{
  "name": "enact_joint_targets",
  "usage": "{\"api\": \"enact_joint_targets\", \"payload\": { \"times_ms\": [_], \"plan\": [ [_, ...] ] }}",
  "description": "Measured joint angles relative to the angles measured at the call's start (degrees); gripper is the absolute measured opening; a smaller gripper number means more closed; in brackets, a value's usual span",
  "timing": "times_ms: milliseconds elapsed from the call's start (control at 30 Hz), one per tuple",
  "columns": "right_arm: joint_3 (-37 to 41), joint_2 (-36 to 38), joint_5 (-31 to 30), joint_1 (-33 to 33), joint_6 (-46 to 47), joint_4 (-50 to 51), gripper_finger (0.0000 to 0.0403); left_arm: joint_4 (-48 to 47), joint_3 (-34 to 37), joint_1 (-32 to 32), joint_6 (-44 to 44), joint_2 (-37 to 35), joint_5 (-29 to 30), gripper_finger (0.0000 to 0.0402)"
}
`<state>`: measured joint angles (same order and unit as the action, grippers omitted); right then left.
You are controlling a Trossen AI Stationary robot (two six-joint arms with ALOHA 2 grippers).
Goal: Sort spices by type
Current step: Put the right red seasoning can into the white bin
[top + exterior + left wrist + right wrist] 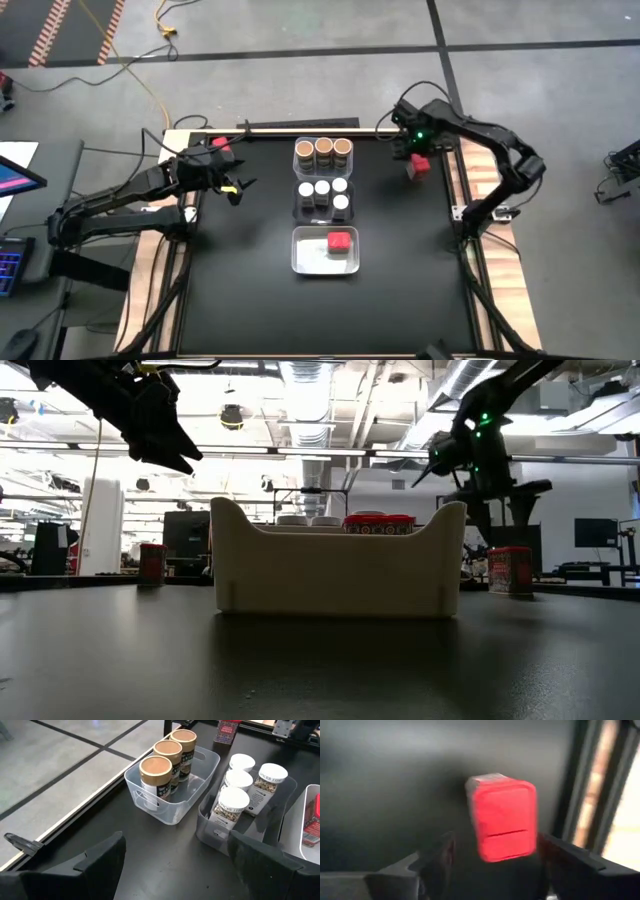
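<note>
Red-topped jar point(504, 820) below right gripper's point(492, 865) parted fingers, ungripped; left gripper point(175, 865) wide, empty; labels unreadable.

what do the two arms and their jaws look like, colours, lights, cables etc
Both arms are dark, near black, jointed and slim. The left arm has yellow details near its wrist; the left gripper ends in broad, flat black jaws. The right arm shows a small green light near its wrist, and the right gripper has the same black jaws.

Clear, smoky and white glossy plastic bins point(200, 765), matt black table point(240, 290)
</note>
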<state>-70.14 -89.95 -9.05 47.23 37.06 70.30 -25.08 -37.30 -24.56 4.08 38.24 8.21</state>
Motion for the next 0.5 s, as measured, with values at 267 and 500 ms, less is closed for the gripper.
{"api": "enact_joint_targets", "payload": {
  "times_ms": [267, 500],
  "plan": [
    [-0.02, -4.34, -0.20, 2.41, -0.24, -0.17, 0.0317, 0.08, 0.00, 0.00, 0.02, -0.02, 0.00, 0.0332],
    [0.11, -8.42, 0.48, 3.28, -3.74, 0.33, 0.0301, 0.13, 0.00, 0.00, 1.32, 0.00, 0.02, 0.0332]
  ]
}}
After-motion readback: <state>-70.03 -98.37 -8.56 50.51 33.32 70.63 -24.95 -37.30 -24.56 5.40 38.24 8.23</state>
